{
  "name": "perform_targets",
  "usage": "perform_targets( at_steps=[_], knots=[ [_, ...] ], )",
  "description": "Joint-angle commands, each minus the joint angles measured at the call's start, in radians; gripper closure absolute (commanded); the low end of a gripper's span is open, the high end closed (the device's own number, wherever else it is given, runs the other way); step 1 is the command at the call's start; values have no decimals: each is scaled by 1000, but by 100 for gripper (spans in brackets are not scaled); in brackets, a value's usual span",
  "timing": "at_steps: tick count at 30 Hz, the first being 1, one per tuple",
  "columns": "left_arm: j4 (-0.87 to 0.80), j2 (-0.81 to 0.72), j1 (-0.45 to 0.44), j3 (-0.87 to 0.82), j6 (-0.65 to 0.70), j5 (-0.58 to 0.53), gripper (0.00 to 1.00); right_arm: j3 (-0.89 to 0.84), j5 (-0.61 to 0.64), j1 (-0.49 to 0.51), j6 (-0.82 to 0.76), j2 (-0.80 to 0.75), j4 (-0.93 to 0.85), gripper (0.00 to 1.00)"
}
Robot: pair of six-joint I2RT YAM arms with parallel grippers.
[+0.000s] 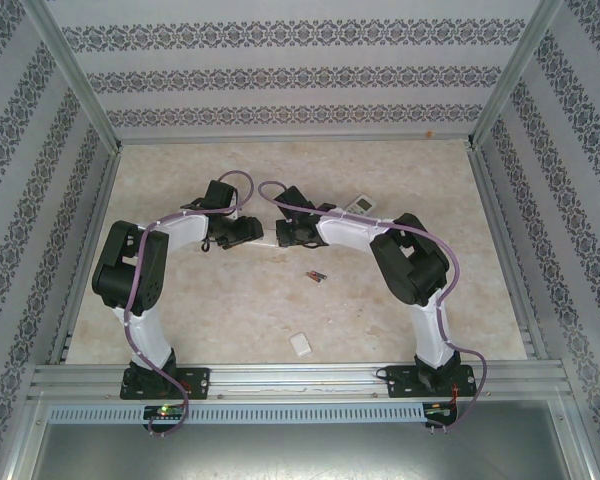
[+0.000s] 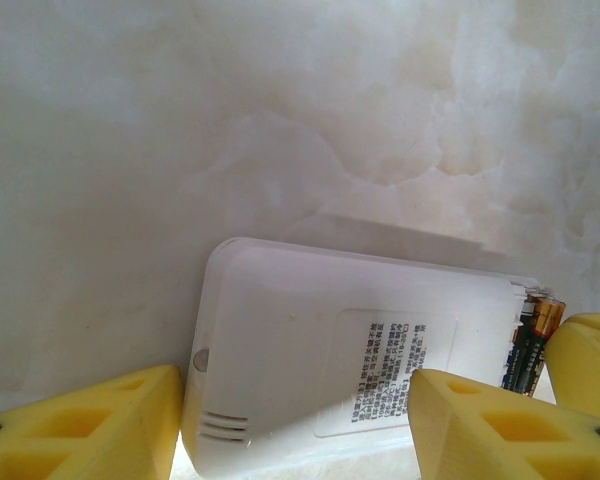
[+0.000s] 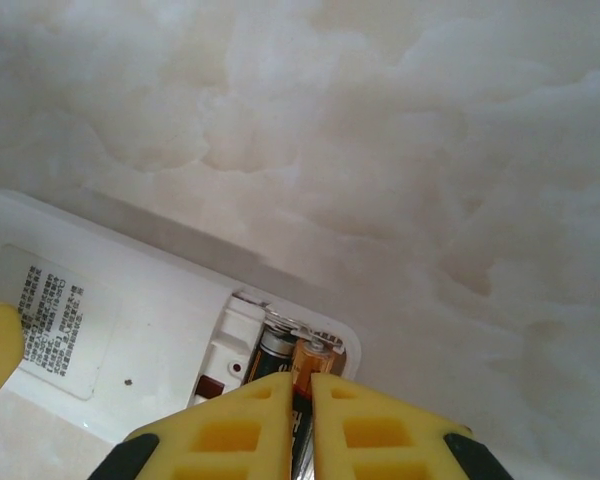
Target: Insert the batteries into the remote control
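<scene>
The white remote control [image 2: 310,310] lies back up on the table, its battery bay [image 3: 242,345] uncovered. Two batteries sit in the bay: a dark one [image 3: 273,345] and a copper-ended one [image 3: 318,358]. My right gripper [image 3: 301,378] is over the copper-ended one, its fingers closed to a thin slit narrower than the battery. My left gripper [image 2: 295,375] is open: one finger [image 2: 90,425] stands beside the remote's end, the other [image 2: 500,420] lies over its label. In the top view both grippers [image 1: 245,232] [image 1: 288,232] meet at the remote [image 1: 268,241].
Loose batteries [image 1: 315,277] lie on the marble table [image 1: 220,310] in front of the right arm. A small white cover piece [image 1: 300,345] rests nearer the bases. A second remote [image 1: 360,203] lies behind the right arm. Patterned walls enclose three sides.
</scene>
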Motion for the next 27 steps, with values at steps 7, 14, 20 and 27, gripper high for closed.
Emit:
perform_targets(
  at_steps=[7, 14, 20, 27],
  knots=[
    [16, -29, 6, -20, 4, 6, 38, -141, -76, 29, 164, 29, -60, 86],
    [21, -51, 6, -36, 2, 2, 38, -51, -128, 12, 117, -4, -76, 86],
    [12, -69, 7, -39, 11, -16, 28, 70, -95, -8, 5, -87, -121, 74],
    [10, -110, 9, -60, 13, -42, 18, 57, -44, -27, -50, -138, -128, 70]
  ],
)
